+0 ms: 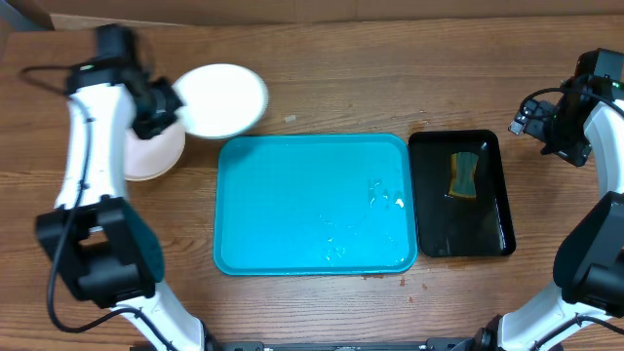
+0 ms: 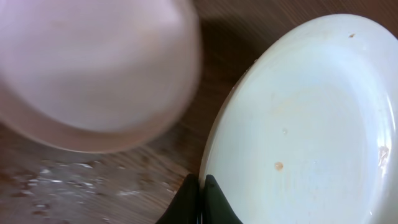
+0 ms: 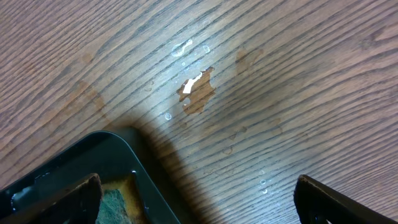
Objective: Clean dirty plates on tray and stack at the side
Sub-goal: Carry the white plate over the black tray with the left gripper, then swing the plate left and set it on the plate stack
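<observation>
A white plate (image 1: 226,97) hangs tilted over the wooden table at the far left, and my left gripper (image 1: 168,109) is shut on its rim. In the left wrist view the two black fingers (image 2: 214,193) pinch the edge of this plate (image 2: 298,118), which carries a few small orange specks. Another pale plate (image 1: 154,154) lies on the table just below and left of it, blurred in the left wrist view (image 2: 93,68). The turquoise tray (image 1: 283,205) holds only water drops. My right gripper (image 1: 558,125) stands open over bare wood at the far right, nothing between its fingers (image 3: 336,199).
A narrow black tray (image 1: 487,234) lies right of the turquoise tray, with a yellow-green sponge (image 1: 464,174) in it. Its corner (image 3: 118,146) and the sponge (image 3: 115,205) show beside my right gripper. Water drops and a small puddle (image 3: 196,87) mark the wood there.
</observation>
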You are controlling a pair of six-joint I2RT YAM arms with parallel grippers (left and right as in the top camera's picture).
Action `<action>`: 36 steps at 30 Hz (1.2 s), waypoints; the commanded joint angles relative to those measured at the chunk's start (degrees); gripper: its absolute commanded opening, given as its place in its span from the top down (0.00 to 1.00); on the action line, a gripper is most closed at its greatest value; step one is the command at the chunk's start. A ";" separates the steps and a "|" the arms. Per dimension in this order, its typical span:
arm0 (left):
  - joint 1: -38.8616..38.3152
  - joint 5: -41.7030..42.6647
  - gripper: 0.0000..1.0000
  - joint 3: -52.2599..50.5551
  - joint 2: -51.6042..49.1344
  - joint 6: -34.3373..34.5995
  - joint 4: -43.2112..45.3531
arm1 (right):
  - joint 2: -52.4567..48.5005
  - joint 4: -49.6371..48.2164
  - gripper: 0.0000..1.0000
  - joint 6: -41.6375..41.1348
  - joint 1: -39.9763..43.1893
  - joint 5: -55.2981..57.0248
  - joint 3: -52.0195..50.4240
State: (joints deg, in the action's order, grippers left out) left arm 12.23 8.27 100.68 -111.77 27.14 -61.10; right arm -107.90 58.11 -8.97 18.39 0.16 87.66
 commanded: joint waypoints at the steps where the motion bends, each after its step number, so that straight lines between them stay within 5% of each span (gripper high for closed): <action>1: 9.62 -0.63 0.96 -0.46 -0.33 1.20 0.07 | 1.38 -0.13 0.00 -0.17 0.15 -0.28 0.52; 12: 21.31 -1.64 0.92 -12.07 -0.33 1.64 11.80 | 1.38 -0.13 0.00 -0.15 0.15 -0.28 0.52; 14: 21.33 -1.62 0.71 -12.35 -0.33 1.62 12.85 | 1.38 -0.13 0.00 -0.15 0.15 -0.28 0.52; 16: 21.18 -0.52 0.27 -12.35 -0.33 1.57 13.49 | 1.38 -0.13 0.00 -0.15 0.15 -0.28 0.52; 18: 20.94 3.19 0.12 -12.35 -0.33 -0.61 13.53 | 1.38 -0.13 0.00 -0.15 0.15 -0.28 0.52; 25: 16.98 27.06 0.12 -12.35 -0.33 -13.27 6.95 | 1.38 -0.13 0.00 -0.15 0.15 -0.28 0.52; 36: -5.84 24.13 0.18 -12.59 -0.33 -16.46 0.70 | 1.38 -0.13 0.00 -0.17 0.15 -0.28 0.52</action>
State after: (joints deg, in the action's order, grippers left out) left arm 12.84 32.67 88.60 -111.81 12.93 -60.14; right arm -107.90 58.13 -8.99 18.39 0.21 87.66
